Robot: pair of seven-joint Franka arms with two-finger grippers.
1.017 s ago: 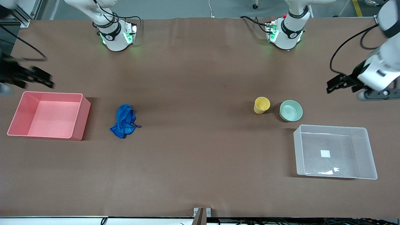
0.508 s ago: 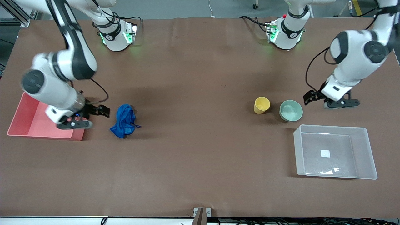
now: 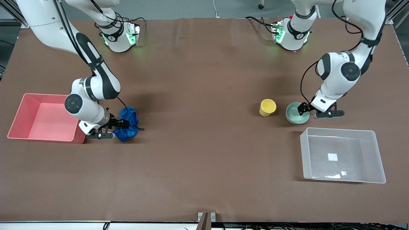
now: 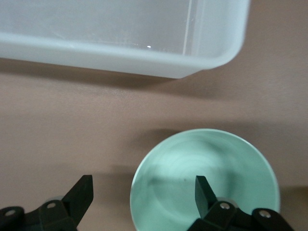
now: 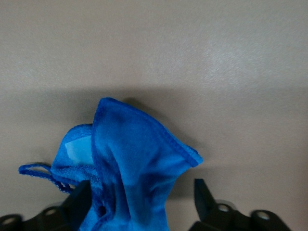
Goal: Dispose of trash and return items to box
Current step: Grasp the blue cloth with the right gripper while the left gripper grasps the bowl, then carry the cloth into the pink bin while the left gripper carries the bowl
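The trash, a bright blue mesh wad (image 3: 129, 125) with a string loop, lies on the table beside the pink bin. My right gripper (image 3: 119, 125) is low at it and open, with the wad (image 5: 130, 163) between the fingers of the right gripper (image 5: 140, 192). The mint-green bowl (image 3: 294, 115) sits beside the yellow cup (image 3: 267, 107). My left gripper (image 3: 303, 110) is open at the bowl's rim. In the left wrist view the left gripper (image 4: 143, 185) has one finger over the bowl (image 4: 207, 178) and one outside it. The clear box (image 3: 338, 130) is empty.
The opaque pink bin (image 3: 48, 118) stands at the right arm's end of the table, next to the right arm's wrist. The clear box's wall (image 4: 120, 53) lies close to the bowl, nearer to the front camera.
Both arms swung in from the table's ends. The right gripper moved from the pink bin to the blue wad. The left gripper moved onto the bowl's rim.
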